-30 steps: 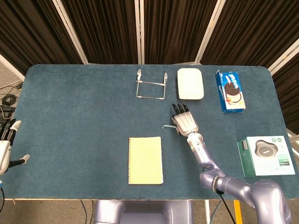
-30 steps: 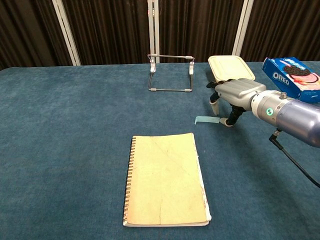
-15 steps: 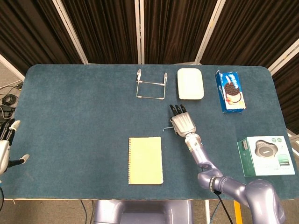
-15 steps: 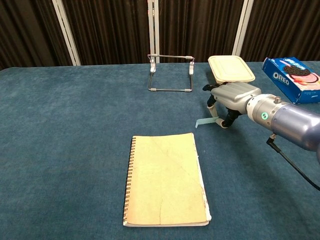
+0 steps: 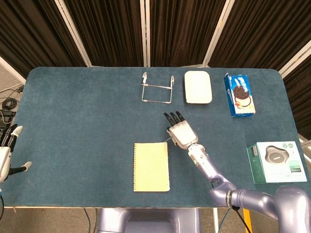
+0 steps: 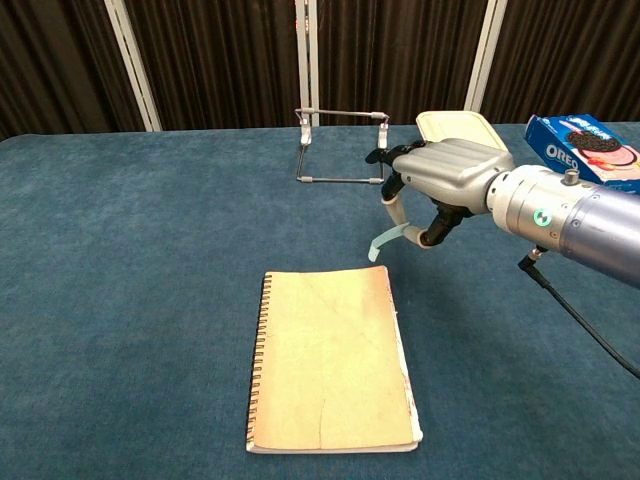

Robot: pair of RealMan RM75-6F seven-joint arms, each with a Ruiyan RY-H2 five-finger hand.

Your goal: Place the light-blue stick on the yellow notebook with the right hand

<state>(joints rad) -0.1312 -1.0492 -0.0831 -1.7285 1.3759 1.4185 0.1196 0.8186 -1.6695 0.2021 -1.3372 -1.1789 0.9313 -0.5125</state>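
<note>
My right hand [image 6: 437, 180] [image 5: 180, 132] hangs above the table just beyond the far right corner of the yellow notebook [image 6: 333, 357] [image 5: 151, 166]. It pinches the light-blue stick [image 6: 386, 238], which is lifted off the cloth and slants down to the left. In the head view the stick's end shows left of the hand. The notebook lies flat, spiral edge to the left, with nothing on it. My left hand [image 5: 7, 151] shows at the far left edge of the head view, off the table, fingers apart and holding nothing.
A wire stand [image 5: 157, 90] and a white lidded container [image 5: 198, 87] sit at the back. An Oreo box [image 5: 240, 95] lies at the back right. A boxed device [image 5: 276, 161] rests near the right edge of the blue table [image 5: 77, 126].
My right hand has risen and moved left toward the notebook, lifting the light-blue stick off the table. The left hand has stayed put.
</note>
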